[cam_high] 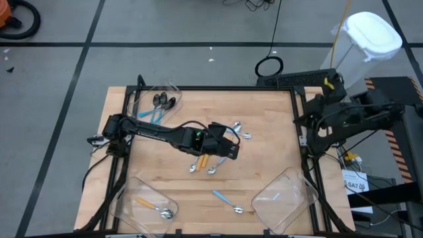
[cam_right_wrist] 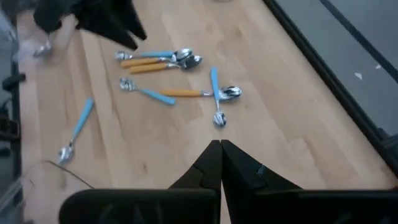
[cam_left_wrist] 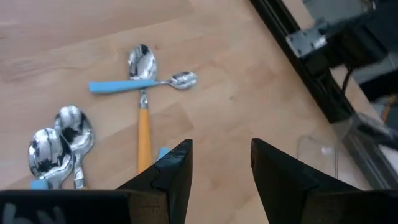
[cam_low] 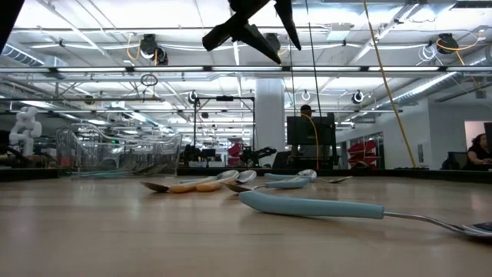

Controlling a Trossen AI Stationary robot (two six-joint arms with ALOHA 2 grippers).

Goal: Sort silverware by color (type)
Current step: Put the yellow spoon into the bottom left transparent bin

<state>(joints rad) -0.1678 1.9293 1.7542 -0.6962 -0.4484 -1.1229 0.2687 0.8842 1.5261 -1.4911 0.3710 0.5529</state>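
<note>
Your left gripper (cam_high: 231, 149) hangs above mid-table with its fingers (cam_left_wrist: 171, 171) spread and nothing between them. Just beside it lies the spoon cluster (cam_high: 205, 163); a blue-handled spoon (cam_left_wrist: 134, 85) lies crossed over an orange-handled spoon (cam_left_wrist: 143, 121). Another blue spoon (cam_high: 227, 201) rests near the front edge. One orange spoon (cam_high: 153, 207) sits in the front-left bin (cam_high: 125, 205). Your right gripper (cam_right_wrist: 220, 163) waits at the right table edge, fingers pressed together, empty.

The wooden bench (cam_high: 264, 152) carries three clear plastic bins: one at the far left corner (cam_high: 149, 99), two at the near edge (cam_high: 142, 201) (cam_high: 284, 198). A white lidded container (cam_high: 370, 39) stands on the floor.
</note>
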